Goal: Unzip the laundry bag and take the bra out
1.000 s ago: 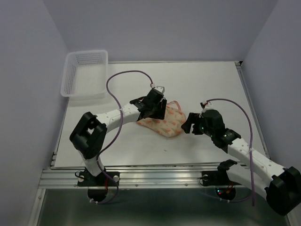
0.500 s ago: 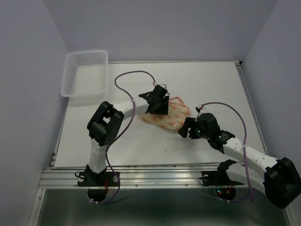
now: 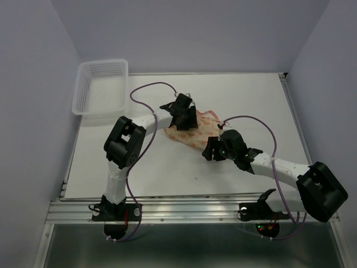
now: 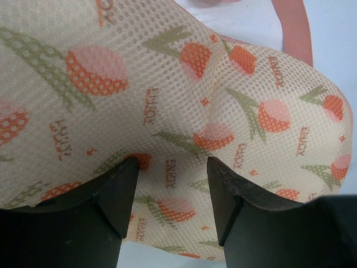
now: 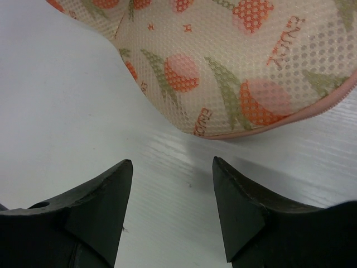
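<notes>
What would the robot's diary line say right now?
left tool: open, over bag | right tool: open, beside bag | bra: unseen

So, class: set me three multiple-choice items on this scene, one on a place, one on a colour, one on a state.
1. Where is the basket?
A. far left corner of the table
B. near right corner
C. middle of the table

2. What colour is the edging of the bag?
A. blue
B. pink
C. black

3. The right end effector is:
A. shut on the bag
B. shut on a cable
C. open, holding nothing

Answers:
1 A: the top view shows it at the far left corner.
2 B: the right wrist view shows a pink rim along the bag.
3 C: its fingers stand apart over bare table, just short of the bag.
</notes>
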You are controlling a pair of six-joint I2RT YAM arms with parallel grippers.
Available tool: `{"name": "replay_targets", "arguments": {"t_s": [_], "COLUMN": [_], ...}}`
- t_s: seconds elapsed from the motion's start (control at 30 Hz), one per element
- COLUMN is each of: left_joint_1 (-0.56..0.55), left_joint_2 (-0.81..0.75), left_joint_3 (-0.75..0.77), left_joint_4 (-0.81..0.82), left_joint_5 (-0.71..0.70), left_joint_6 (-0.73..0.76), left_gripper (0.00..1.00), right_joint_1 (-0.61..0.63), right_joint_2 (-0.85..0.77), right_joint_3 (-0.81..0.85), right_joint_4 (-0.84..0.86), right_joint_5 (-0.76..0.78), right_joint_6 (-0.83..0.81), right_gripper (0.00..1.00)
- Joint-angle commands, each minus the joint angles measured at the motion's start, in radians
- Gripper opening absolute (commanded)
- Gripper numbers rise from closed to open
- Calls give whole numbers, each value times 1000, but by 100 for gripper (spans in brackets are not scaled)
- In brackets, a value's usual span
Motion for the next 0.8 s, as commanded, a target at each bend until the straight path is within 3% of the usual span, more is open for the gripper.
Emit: {"name": "replay_targets", "arguments": {"t_s": [0.0,0.4,0.77], "left_joint_1": [11,11,-3], "left_joint_2": [11,-97,-177], "left_joint_3": [39,85,2], "left_joint_4": [-22,-97,-77], "left_joint_5": [35,-8,8], "left_joint_6": [-31,18,44], "left_gripper": [64,68,68], "right_joint_1": [46,109,138], "right_joint_2": [41,127,172], "right_joint_3": [53,57,15], "right_joint_4": [97,147,245], "right_joint_5": [105,270,326], "right_joint_6": [-17,29,38], "right_gripper": [65,55,50]}}
